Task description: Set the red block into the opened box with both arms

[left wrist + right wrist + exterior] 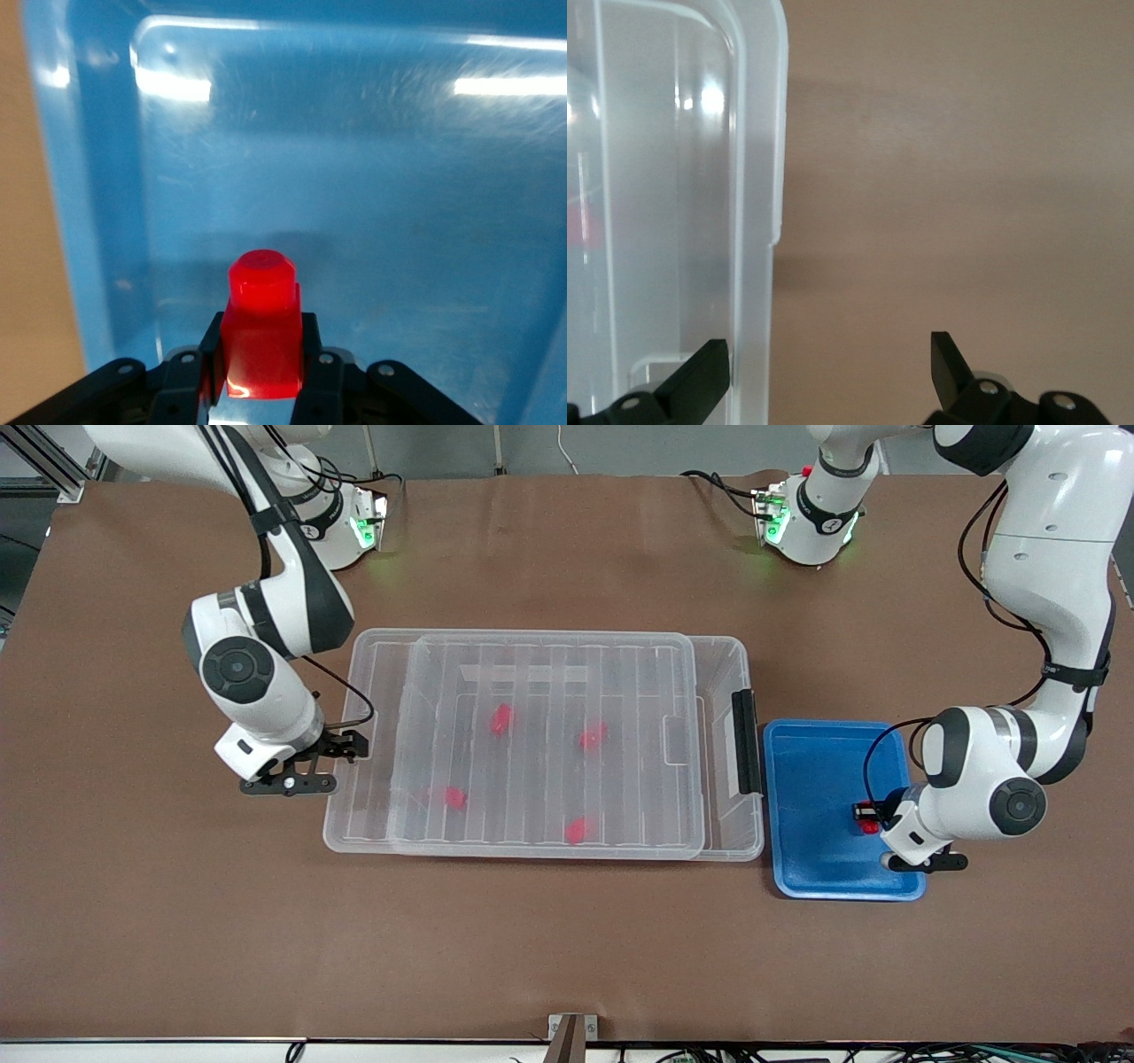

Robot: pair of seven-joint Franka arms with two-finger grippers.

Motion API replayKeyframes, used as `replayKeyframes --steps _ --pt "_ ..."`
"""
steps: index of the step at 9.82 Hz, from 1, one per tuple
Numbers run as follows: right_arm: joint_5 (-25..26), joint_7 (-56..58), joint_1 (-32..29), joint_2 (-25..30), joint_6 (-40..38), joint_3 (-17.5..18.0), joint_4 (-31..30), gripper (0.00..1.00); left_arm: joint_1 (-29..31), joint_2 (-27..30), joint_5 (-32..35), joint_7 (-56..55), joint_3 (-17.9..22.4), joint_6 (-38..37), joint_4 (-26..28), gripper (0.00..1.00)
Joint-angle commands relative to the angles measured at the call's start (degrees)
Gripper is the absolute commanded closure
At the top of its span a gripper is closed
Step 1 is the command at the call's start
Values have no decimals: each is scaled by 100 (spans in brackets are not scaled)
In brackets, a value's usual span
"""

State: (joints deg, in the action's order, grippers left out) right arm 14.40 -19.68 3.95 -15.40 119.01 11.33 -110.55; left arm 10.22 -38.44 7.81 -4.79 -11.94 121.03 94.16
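Note:
A small red block point(871, 826) point(261, 336) hangs just above the floor of the blue tray point(815, 779) point(354, 177), with my left gripper point(866, 815) point(260, 328) shut on it, a finger pressed to each side. The clear box point(359, 815) point(757, 221) lies mid-table, a ribbed clear lid point(549, 664) over most of it and a black latch bar point(747, 742) on the short end beside the tray. My right gripper point(323, 763) point(833, 354) is open at the box's other short end, its fingers astride the rim and holding nothing.
Several more red blocks, such as one point(501, 719) and another point(577, 830), show inside the box through the lid. The blue tray stands close against the box's latch end. Brown table surface point(567, 957) stretches toward the front camera.

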Motion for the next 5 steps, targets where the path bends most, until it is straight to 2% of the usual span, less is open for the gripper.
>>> replayKeyframes --steps 1,3,5 --pt "160 157 -298 151 -158 45 -160 0 -90 729 72 -93 -167 -683 86 100" --pt "160 464 -447 186 -238 28 -151 0 -90 1476 46 -293 -615 -1307 68 100" --pt "160 772 -570 195 -334 10 -151 0 -73 1813 45 -1361 -1395 -1799 76 100"
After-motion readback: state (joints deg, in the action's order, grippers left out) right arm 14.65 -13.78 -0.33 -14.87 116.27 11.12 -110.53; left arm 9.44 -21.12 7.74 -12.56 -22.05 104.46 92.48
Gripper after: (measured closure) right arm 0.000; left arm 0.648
